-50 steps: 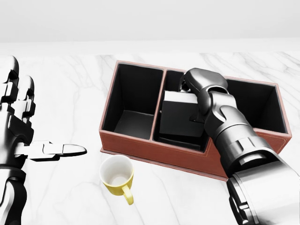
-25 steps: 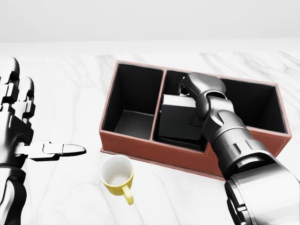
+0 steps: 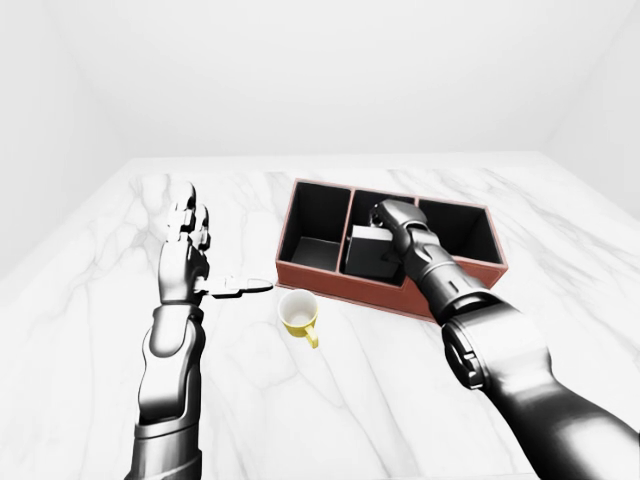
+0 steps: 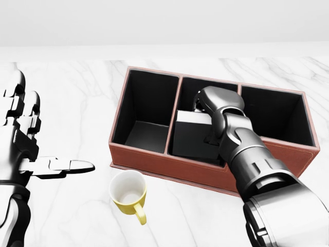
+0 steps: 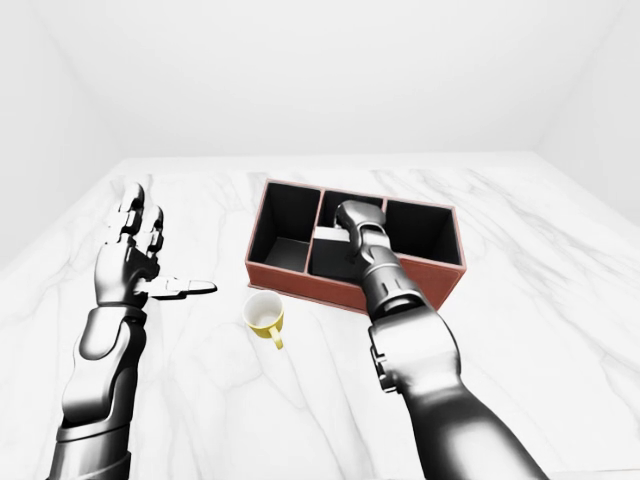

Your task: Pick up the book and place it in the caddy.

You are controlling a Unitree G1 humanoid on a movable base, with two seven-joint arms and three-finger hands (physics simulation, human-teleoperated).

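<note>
The brown caddy has three black-lined compartments and stands on the white marble table. The dark book leans tilted inside the middle compartment, its lower edge down near the caddy's near wall. My right hand reaches into that compartment from the lower right, with its fingers curled over the book's top right corner; the wrist hides most of them. Far off at the head view's left edge, my left hand is raised with fingers spread and thumb pointing right, holding nothing.
A yellow mug with a white inside stands upright on the table just below the caddy's left compartment. The caddy's left compartment and right compartment hold nothing. The table edge runs along a white wall.
My right hand has shifted left and down inside the middle compartment, and the book has sunk lower with it. The left hand dropped slightly; mug and caddy stayed put.
</note>
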